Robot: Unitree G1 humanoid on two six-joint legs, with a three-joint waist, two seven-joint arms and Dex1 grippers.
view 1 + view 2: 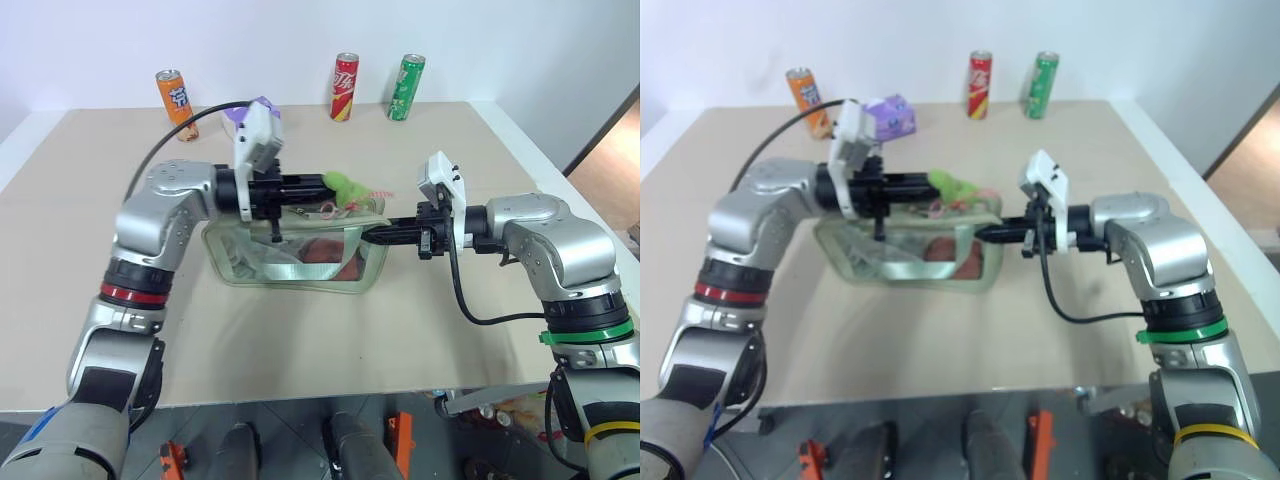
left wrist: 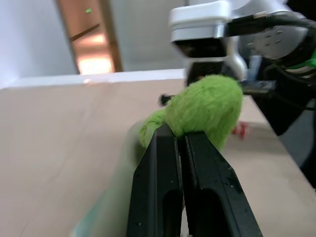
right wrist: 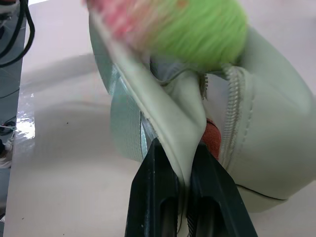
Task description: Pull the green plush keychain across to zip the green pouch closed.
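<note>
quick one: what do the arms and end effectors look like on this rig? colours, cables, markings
Silver-grey rounded arm shells with black joints. The left arm has a red band, the right arm a green band and a yellow one lower. Each wrist carries a white camera block, with a black cable looping off. Left end effector and right end effector: two flat black fingers each.

Both hands (image 1: 318, 186) (image 1: 372, 234) clamped, pointing inward
</note>
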